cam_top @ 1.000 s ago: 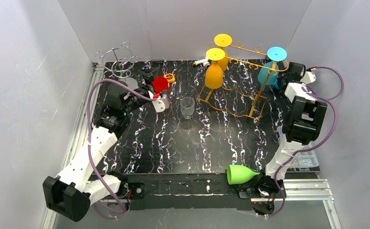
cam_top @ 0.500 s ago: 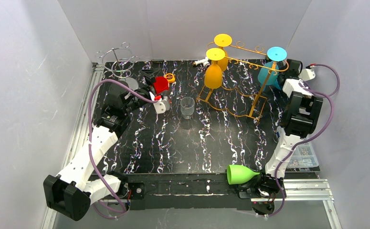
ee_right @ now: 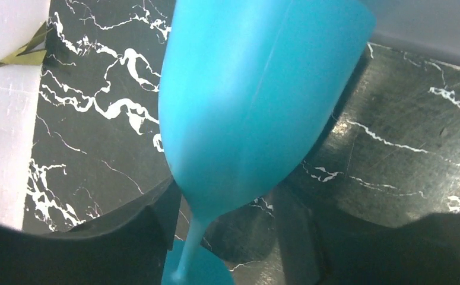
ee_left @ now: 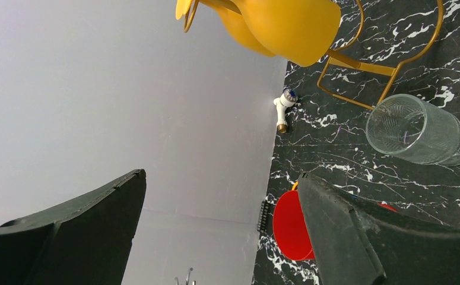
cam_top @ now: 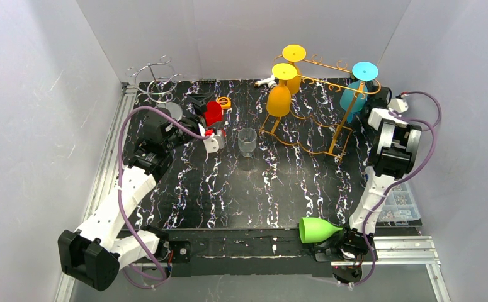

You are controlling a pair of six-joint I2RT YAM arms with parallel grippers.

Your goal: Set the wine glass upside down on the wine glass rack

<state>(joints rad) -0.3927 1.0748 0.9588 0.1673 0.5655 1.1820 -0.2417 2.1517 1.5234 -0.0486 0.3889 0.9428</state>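
Note:
A blue wine glass (cam_top: 352, 99) hangs upside down on the gold wire rack (cam_top: 320, 135), its round foot (cam_top: 365, 70) on top. In the right wrist view a second blue glass, down on the table, fills the frame and its stem runs down between my fingers. My right gripper (cam_top: 378, 98) (ee_right: 227, 202) straddles the bottom of the bowl. The jaws are open, with a gap showing on the right side. My left gripper (cam_top: 210, 128) (ee_left: 221, 184) is wide open and holds nothing. It sits beside a red cup (cam_top: 212, 112) (ee_left: 288, 225).
Two yellow glasses (cam_top: 281, 100) (ee_left: 286, 27) hang on the same rack. A clear glass (cam_top: 247, 141) (ee_left: 414, 129) stands mid-table. A green glass (cam_top: 317, 230) lies at the front edge. A silver wire stand (cam_top: 159, 82) is back left, a white fitting (cam_top: 266, 82) at the back, and a parts box (cam_top: 400, 207) off the right edge.
My right arm has moved down and slightly left. Its jaws have narrowed somewhat around the second blue glass. The left arm has barely moved.

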